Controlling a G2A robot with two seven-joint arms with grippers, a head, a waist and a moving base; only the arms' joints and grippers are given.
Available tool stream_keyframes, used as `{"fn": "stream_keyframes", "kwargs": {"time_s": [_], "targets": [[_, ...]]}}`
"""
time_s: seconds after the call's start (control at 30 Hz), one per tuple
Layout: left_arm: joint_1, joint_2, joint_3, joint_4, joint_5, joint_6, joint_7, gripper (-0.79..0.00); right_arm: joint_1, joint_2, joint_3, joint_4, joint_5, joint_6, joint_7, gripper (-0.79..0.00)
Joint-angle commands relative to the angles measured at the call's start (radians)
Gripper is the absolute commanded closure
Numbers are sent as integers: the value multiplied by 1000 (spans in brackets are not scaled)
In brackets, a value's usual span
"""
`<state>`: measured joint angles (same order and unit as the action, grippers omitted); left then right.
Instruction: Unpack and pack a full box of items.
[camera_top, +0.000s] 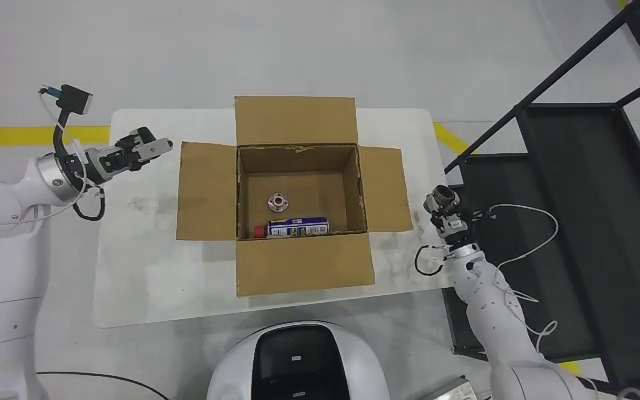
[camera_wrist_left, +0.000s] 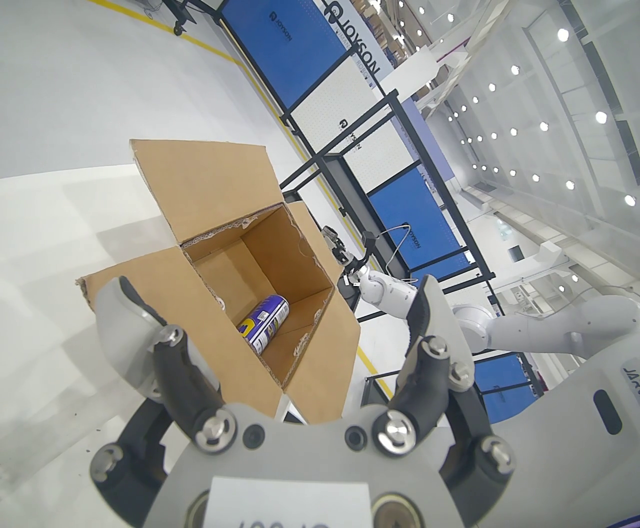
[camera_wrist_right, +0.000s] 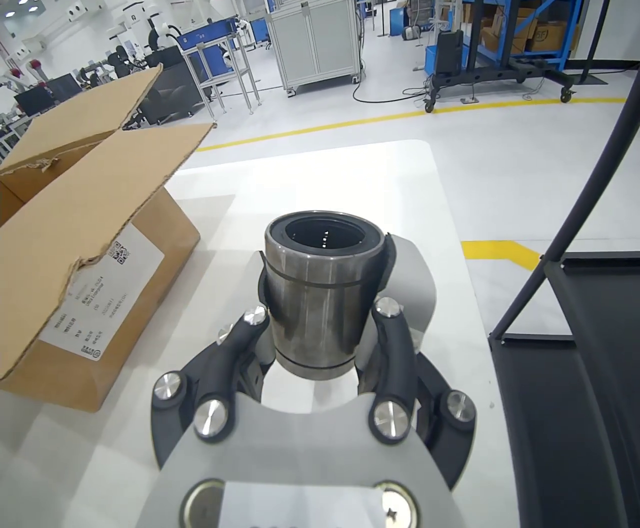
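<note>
Cardboard box (camera_top: 305, 266) sits in the middle of the white table (camera_top: 140, 260), all four flaps folded out flat and the top wide open. Not much inside: a blue spray can (camera_top: 298, 227) lies on its side along the wall of the box nearest the robot, red cap pointing toward the box's left wall. A small round metal part (camera_top: 276, 201) sits on the box floor a bit further in from the can. As far as I can see it isn't touching the can.

The left gripper (camera_top: 155, 142) hangs just off the outer edge of the box's left flap, up by that flap's far corner. Its claw is spread wide with nothing in it, and its wrist view looks down into the box at the can.

The right gripper (camera_top: 441, 203) is on the other side, a little past the outer edge of the box's right flap. Its claw is clenched around a shiny metal cylinder (camera_wrist_right: 320, 295) that's hollow, with a dark bore at the open end. The cylinder stands up between the fingers (camera_wrist_right: 405, 280), outside the box.

The box wall under that right flap also has a white printed label (camera_wrist_right: 100, 295) stuck on it.
</note>
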<state>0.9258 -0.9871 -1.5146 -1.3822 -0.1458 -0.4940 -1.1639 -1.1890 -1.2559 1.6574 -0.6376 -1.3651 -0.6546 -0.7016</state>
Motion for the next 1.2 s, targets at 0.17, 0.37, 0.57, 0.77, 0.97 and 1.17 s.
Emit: {"fn": "stream_keyframes", "kwargs": {"time_s": [0.17, 0.37, 0.57, 0.77, 0.97, 1.17], "targets": [[0, 0, 0, 0, 0, 0, 0, -785, -1, 0, 0, -2, 0, 4, 3, 0], [0, 0, 0, 0, 0, 0, 0, -785, -9, -1, -43, 0, -90, 141, -47, 0], [0, 0, 0, 0, 0, 0, 0, -785, 66, -5, -99, 158, -169, 194, -173, 0], [0, 0, 0, 0, 0, 0, 0, -785, 147, -19, -142, 288, -169, 170, -203, 0], [0, 0, 0, 0, 0, 0, 0, -785, 192, -27, -168, 360, -157, 132, -218, 0], [0, 0, 0, 0, 0, 0, 0, -785, 213, -29, -185, 399, -155, 141, -225, 0]]}}
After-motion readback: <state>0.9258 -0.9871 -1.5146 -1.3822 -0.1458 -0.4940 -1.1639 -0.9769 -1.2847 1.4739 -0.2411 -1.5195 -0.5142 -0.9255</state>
